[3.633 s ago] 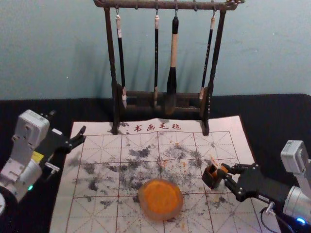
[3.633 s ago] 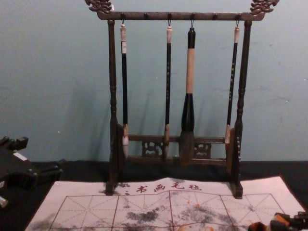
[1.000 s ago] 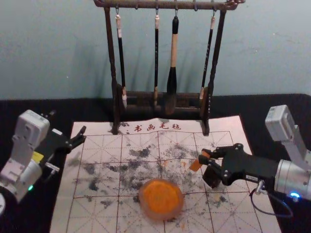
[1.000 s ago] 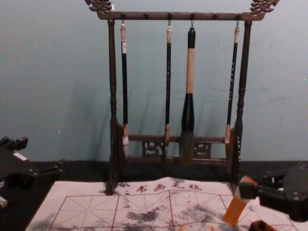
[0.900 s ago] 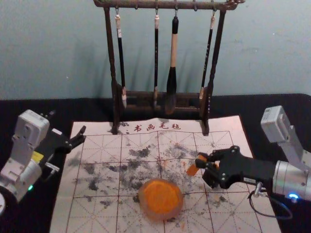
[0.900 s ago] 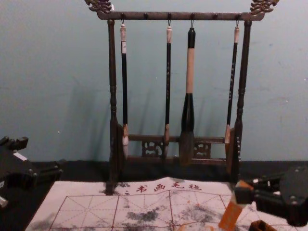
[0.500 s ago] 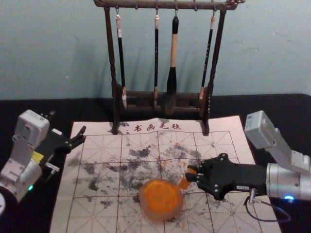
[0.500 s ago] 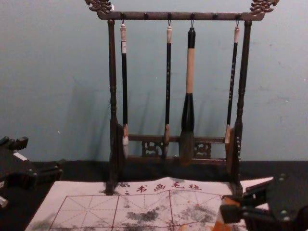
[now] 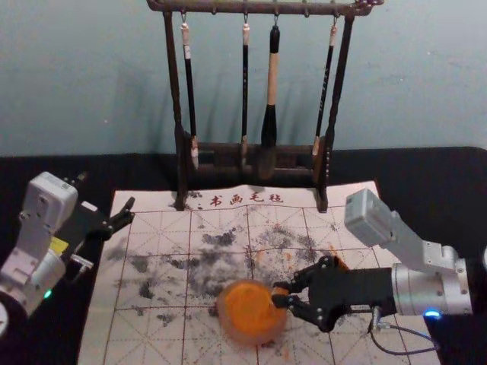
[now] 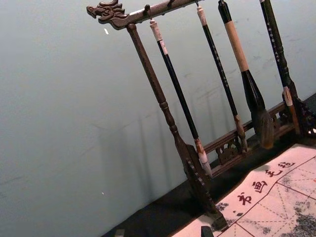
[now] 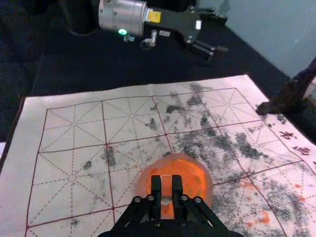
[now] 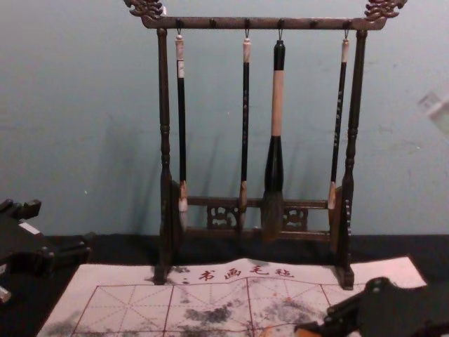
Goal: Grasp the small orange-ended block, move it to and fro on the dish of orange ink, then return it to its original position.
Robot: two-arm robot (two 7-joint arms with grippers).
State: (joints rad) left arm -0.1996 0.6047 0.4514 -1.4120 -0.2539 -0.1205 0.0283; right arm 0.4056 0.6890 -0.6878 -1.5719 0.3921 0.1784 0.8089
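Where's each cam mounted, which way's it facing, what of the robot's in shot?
Head: forward and down at the dish; left pincer and right pincer in shot.
Left wrist: at the brush rack; left pincer's fingertips at the lower edge.
Right wrist: over the mat towards the left arm; right pincer shut on the block.
Chest: lower, forward at the rack; left pincer low left, right in the lower right corner.
Head and right wrist share dish, mat, left arm.

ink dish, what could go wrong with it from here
The block, pinched between the narrow fingertips of the right hand, might twist or slip when rubbed. The ink dish sits right on the mat, so a sideways push could slide it. Drips may add to the orange spots there.
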